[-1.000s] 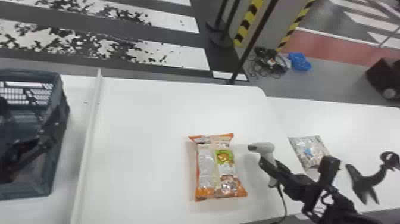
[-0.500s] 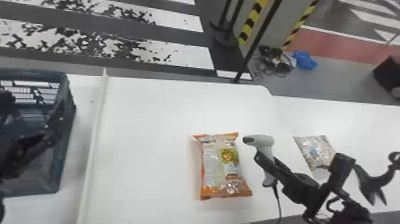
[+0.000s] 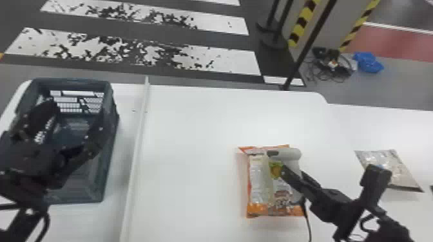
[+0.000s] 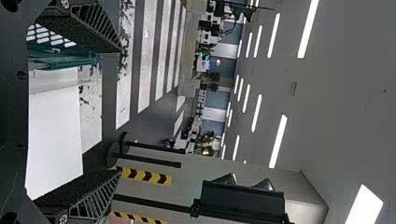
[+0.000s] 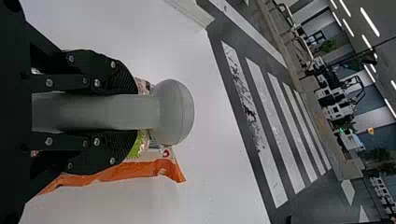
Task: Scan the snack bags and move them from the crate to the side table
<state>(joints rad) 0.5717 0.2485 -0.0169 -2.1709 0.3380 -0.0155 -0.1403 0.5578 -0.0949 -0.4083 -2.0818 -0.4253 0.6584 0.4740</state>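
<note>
Snack bag point(image 3: 259, 180), orange at both ends, lies flat on the tabletop point(image 3: 193, 161), to the right of the crate point(image 3: 74, 81) and well apart from it, presumably laid out so that its printed face can be read. The right end effector point(image 5: 135, 113) has its fingers closed about the handle of a scanner point(image 5: 173, 112), whose head is over the bag. That grip leaves the head free to aim, so scanning looks to be the step in hand. The left end effector point(image 3: 79, 112) is over the crate with its fingers spread, which would suit picking up another bag. Farther to the right of the crate, a silvery bag point(image 3: 391, 167) lies on the side tabletop point(image 3: 357, 125), probably scanned already. The scanner's nose may need turning down to catch the code.
</note>
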